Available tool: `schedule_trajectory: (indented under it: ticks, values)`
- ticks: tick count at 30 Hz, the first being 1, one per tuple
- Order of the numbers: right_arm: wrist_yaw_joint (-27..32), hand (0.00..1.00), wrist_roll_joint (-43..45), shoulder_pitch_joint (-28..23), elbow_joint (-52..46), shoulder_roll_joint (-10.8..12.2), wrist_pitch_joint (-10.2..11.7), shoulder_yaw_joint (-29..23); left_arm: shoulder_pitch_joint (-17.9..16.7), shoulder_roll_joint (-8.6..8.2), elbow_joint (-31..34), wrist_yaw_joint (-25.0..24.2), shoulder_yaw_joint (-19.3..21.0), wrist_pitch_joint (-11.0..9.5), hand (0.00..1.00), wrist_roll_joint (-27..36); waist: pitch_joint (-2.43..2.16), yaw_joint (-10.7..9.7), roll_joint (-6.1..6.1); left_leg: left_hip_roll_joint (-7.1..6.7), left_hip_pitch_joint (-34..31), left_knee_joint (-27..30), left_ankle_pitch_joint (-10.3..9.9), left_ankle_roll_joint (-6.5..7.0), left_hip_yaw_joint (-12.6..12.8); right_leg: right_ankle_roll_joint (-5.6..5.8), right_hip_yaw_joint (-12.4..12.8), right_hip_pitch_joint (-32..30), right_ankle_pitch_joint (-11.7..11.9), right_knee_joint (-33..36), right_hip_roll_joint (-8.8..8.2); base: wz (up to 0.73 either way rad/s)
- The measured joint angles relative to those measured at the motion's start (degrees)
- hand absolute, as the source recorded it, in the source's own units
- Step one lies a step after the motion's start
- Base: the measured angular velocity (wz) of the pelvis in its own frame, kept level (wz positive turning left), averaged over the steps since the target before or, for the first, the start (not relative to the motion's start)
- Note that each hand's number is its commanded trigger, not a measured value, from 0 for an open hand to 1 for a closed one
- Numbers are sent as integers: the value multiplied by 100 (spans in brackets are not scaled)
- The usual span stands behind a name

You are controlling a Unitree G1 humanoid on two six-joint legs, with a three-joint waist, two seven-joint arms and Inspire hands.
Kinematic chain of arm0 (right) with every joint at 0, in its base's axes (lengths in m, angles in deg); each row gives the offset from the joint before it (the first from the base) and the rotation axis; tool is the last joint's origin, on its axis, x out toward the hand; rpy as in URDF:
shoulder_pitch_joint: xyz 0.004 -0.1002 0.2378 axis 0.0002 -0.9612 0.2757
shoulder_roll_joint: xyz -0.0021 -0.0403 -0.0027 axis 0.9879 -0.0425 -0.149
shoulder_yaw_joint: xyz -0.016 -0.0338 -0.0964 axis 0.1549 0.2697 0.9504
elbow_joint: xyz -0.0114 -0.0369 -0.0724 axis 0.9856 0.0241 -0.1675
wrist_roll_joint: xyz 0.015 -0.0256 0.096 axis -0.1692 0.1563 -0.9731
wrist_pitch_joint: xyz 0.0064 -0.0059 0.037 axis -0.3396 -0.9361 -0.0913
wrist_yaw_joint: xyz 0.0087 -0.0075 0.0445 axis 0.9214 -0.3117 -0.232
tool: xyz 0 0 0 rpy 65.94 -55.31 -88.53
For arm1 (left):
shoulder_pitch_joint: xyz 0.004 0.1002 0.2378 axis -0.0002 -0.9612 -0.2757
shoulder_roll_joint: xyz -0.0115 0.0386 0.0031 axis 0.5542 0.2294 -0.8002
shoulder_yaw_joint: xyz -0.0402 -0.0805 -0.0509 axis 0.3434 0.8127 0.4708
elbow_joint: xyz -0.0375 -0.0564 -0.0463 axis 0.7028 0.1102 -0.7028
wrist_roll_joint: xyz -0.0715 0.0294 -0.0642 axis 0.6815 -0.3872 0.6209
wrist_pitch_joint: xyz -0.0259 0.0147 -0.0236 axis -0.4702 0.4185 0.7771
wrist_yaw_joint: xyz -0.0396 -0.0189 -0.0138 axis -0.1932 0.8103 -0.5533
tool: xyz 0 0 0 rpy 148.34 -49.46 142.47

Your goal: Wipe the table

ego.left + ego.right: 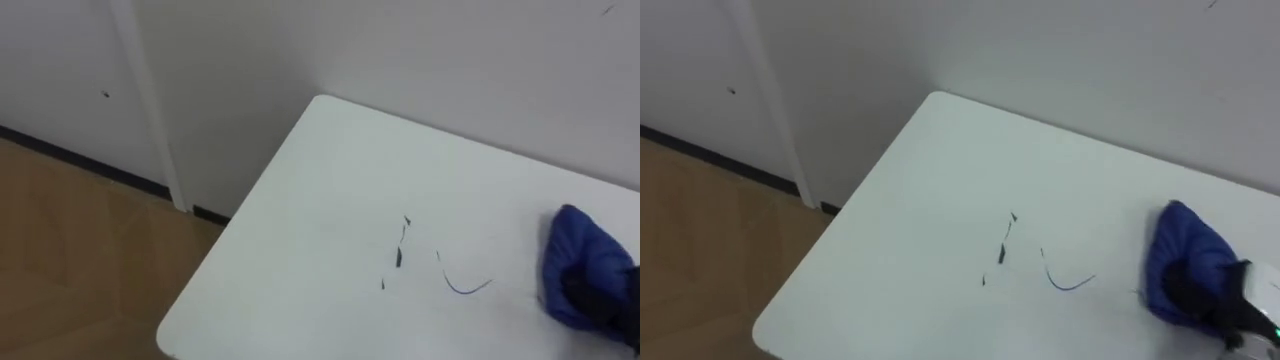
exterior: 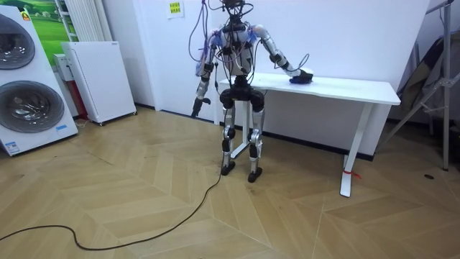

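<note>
On the table (image 1: 330, 180), near dark scribbles (image 1: 400, 250), the right hand (image 1: 1205, 295) rests on a blue cloth (image 1: 1180, 245), grip unclear.

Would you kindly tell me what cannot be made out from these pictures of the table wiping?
- Right hand: cut off by the eye views' right edge and bundled in the blue cloth, so its grip is unreadable.
- Left hand: hangs at the robot's side in the room view, too small to read.
- Dark marks on the white table: whether ink or scratches is unclear.
</note>
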Motion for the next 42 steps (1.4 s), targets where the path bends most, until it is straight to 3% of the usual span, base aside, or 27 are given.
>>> schedule_trajectory:
  ticks: [4,7,10,12,13,15,18,21,25,31,33,36,40,42]
  values:
    - [13,100,7,-58,44,-4,-155,-72,40,-12,-53,-52,11,3,0,-17,2,4,-2,10,52,33,-22,-14,5,0,-4,41,0,10,12,-6]
    - [29,100,30,29,2,12,-412,47,74,-51,-59,-24,-109,15,0,14,12,26,8,8,131,62,-36,-21,12,-1,-1,113,1,21,13,-2]
    - [-62,100,322,199,-289,71,-700,114,99,-188,-58,-20,-163,49,0,14,37,85,46,20,130,78,-59,-42,46,-11,39,75,-6,72,12,-13]
    - [-266,100,891,264,-816,121,-1088,372,122,-263,-57,-20,-326,74,0,4,60,164,56,38,123,72,-60,-61,164,-33,155,0,-27,89,28,-26]
    - [-302,100,1068,265,-967,154,-1182,459,142,-265,-57,-18,-370,82,0,4,96,186,3,48,123,72,-56,-60,187,-35,179,-11,-28,87,36,-31]
    - [-463,100,1753,306,-1715,470,-1495,845,251,-286,-55,-10,-515,126,0,4,105,355,46,119,112,67,-58,-66,318,-65,309,-120,-28,84,98,-42]
    - [-857,100,2712,322,-2933,879,-1729,1698,372,-315,123,-24,-726,150,0,6,129,436,59,150,36,47,-53,-87,332,-119,411,-197,8,107,154,-15]
    - [-1149,100,3331,470,-3523,1198,-1777,2572,519,-350,346,-23,-946,143,0,6,157,629,96,164,29,-45,-49,-93,329,-124,383,-251,9,83,163,2]
    - [-1394,100,3639,532,-3865,1195,-1784,2805,439,-363,411,9,-932,159,0,17,156,682,115,185,4,-132,-49,-91,300,-124,138,-265,9,80,165,2]
    - [-761,100,3313,193,-3769,1159,-1581,2763,214,-366,409,144,-944,181,0,28,120,496,199,197,104,-240,-56,-81,317,-124,88,-191,9,73,159,7]
    - [-522,100,3166,151,-3549,1153,-1368,2631,168,-362,407,189,-908,196,0,25,89,462,245,189,127,-233,-62,-71,318,-123,41,-155,9,73,144,8]
    - [140,100,2646,18,-2906,1142,-848,2170,126,-355,405,223,-745,176,0,11,39,313,274,166,181,-219,-50,-51,319,-116,-28,-46,5,66,89,35]
    - [718,100,1920,-252,-2315,1099,-461,1511,39,-348,375,269,-369,159,0,-40,25,208,222,121,244,-201,-46,-30,310,-70,-55,91,-23,63,36,22]
    - [942,100,1365,-256,-1822,1099,-282,948,-17,-392,387,306,-157,155,0,-63,0,21,178,84,206,-159,-44,-13,314,-47,-56,116,-37,70,-6,23]
